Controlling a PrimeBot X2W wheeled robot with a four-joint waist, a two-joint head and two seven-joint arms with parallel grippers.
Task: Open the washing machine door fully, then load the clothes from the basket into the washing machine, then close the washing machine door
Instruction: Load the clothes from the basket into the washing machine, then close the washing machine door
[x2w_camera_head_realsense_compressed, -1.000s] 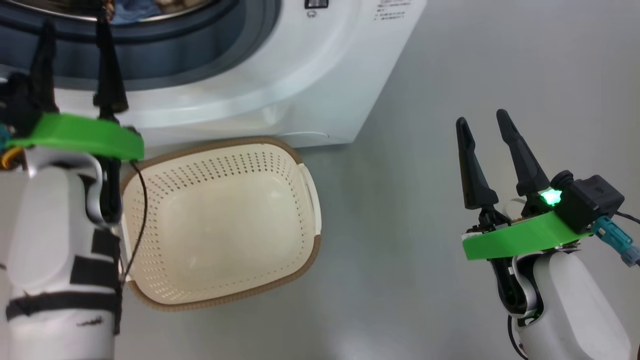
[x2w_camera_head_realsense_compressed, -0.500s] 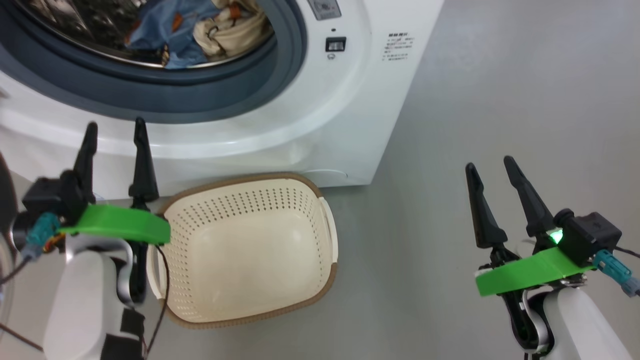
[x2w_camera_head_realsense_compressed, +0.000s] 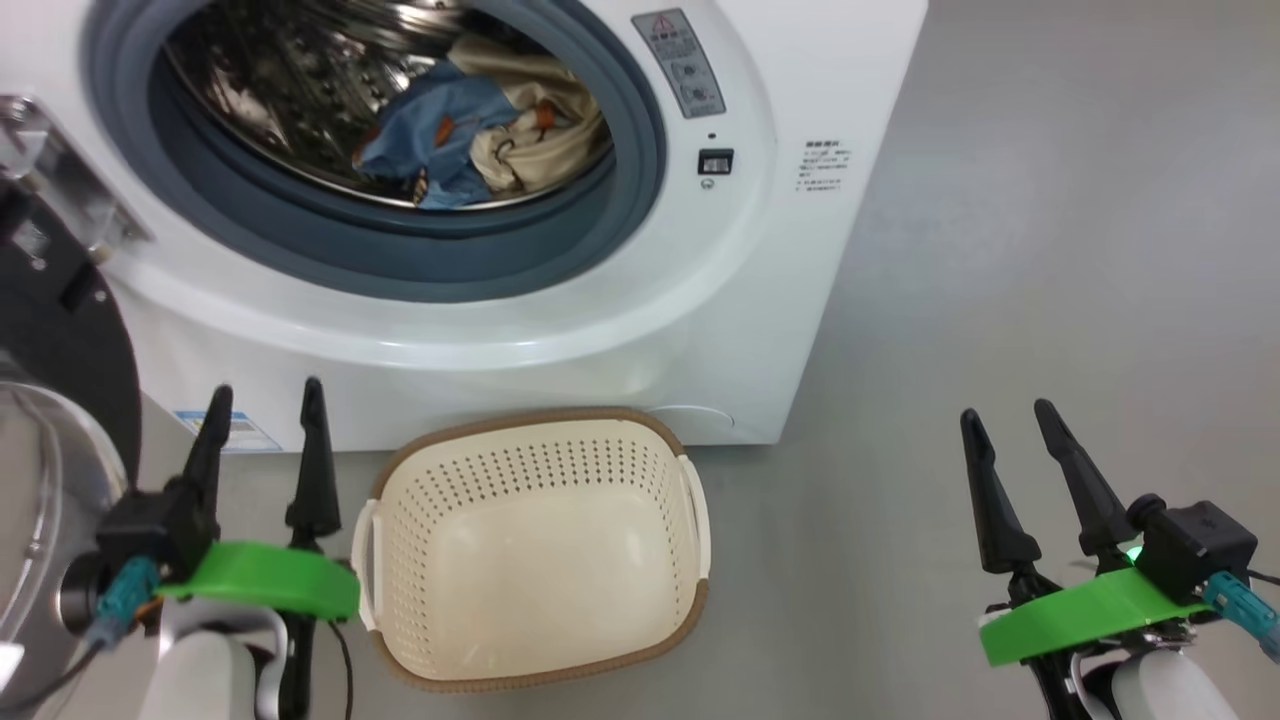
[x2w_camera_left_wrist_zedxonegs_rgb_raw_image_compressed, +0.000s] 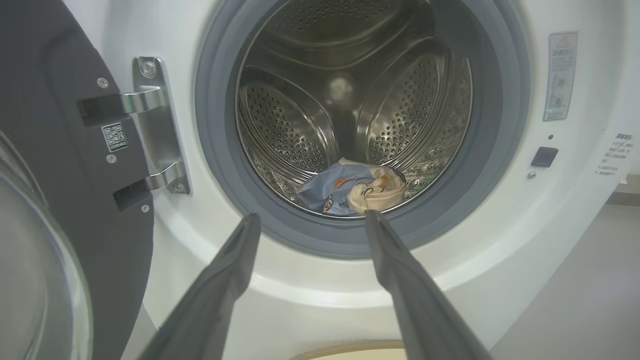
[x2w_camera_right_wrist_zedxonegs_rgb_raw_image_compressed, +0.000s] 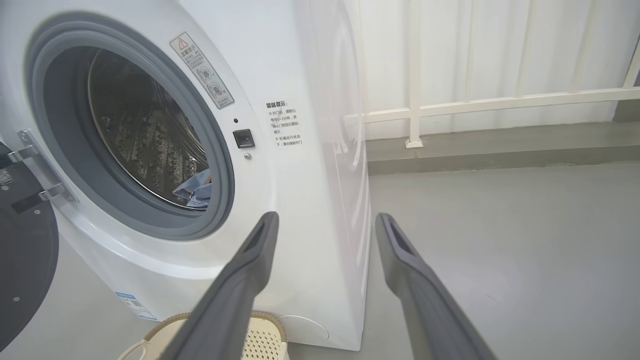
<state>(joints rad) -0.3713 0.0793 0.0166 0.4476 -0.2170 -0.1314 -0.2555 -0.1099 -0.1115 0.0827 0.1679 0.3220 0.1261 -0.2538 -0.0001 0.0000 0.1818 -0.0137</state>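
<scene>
Smooth grey floor (x2w_camera_head_realsense_compressed: 1000, 250); one white railing (x2w_camera_right_wrist_zedxonegs_rgb_raw_image_compressed: 500, 100) at the upper right of the right wrist view. One washing machine (x2w_camera_head_realsense_compressed: 780, 250) across the upper left of the head view. One washing machine door (x2w_camera_head_realsense_compressed: 60, 330), standing wide open at the left edge, hung on two metal hinge arms (x2w_camera_left_wrist_zedxonegs_rgb_raw_image_compressed: 155, 135).

The clothes (x2w_camera_head_realsense_compressed: 480, 140): two pieces, one light blue piece (x2w_camera_head_realsense_compressed: 420, 130) and one cream piece (x2w_camera_head_realsense_compressed: 545, 150). They are bunched and touching each other at the bottom of the steel drum (x2w_camera_left_wrist_zedxonegs_rgb_raw_image_compressed: 300, 125), inside the grey-blue gasket (x2w_camera_head_realsense_compressed: 400, 265).

One basket (x2w_camera_head_realsense_compressed: 530, 465) on the floor just in front of the machine, lower centre. It has two white handles (x2w_camera_head_realsense_compressed: 366, 560), bare bottom showing.

Left gripper (x2w_camera_head_realsense_compressed: 266, 390) at lower left, jaws apart, holding nothing. Right gripper (x2w_camera_head_realsense_compressed: 1005, 410) at lower right, jaws apart, holding nothing, well apart from the basket.
</scene>
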